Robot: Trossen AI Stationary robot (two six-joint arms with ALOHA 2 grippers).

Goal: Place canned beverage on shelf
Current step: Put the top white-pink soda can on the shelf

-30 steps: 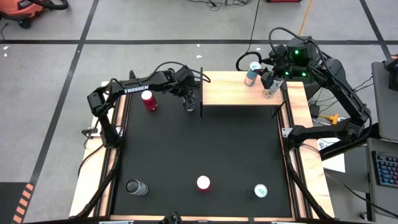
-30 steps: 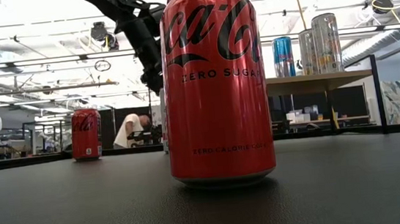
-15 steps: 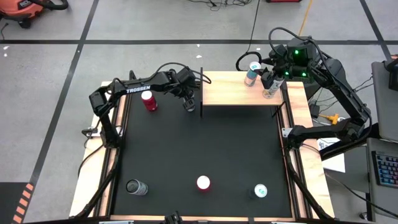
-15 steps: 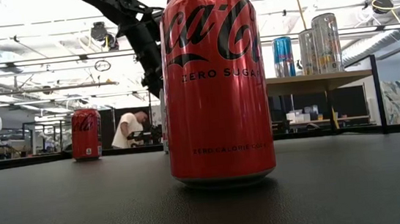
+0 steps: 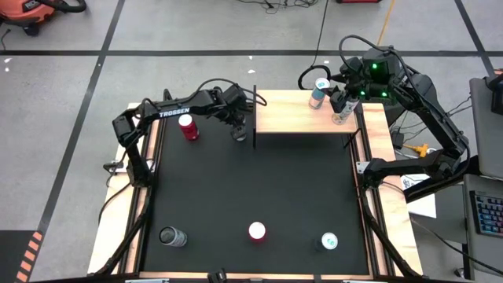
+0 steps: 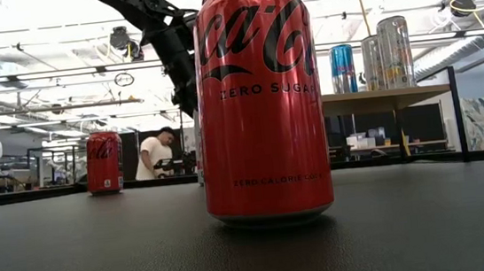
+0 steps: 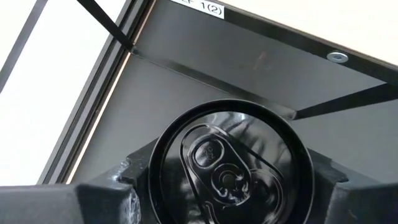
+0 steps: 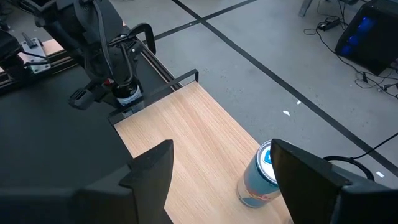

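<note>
A dark can point(image 7: 227, 162) stands upright on the black table point(image 5: 251, 181), just left of the pale-wood shelf point(image 5: 302, 114). My left gripper point(image 5: 239, 132) is over it, shut on it. My right gripper point(image 8: 227, 180) hangs open above the shelf's far right corner, with nothing between its fingers. Below and beyond it, a blue can point(image 8: 261, 180) stands on the shelf. In the low view, silvery cans point(image 6: 386, 55) stand beside the blue can point(image 6: 342, 68). The big red can point(image 6: 261, 98) hides most of the held can there. My left gripper pinches the dark can between its two fingers point(image 7: 118, 193), which lie on opposite sides of the wall just below the top rim point(image 7: 154, 186). The fingers come from above, pointing down. The can stands upright with its base on the table.
A red can point(image 5: 187, 126) stands at the table's far left. Along the near edge are a grey can point(image 5: 171, 236), a red can point(image 5: 257, 231) and a blue-topped can point(image 5: 329, 241). The shelf's black support point(image 5: 255, 118) is right beside the held can. A person point(image 6: 153, 155) is in the room beyond.
</note>
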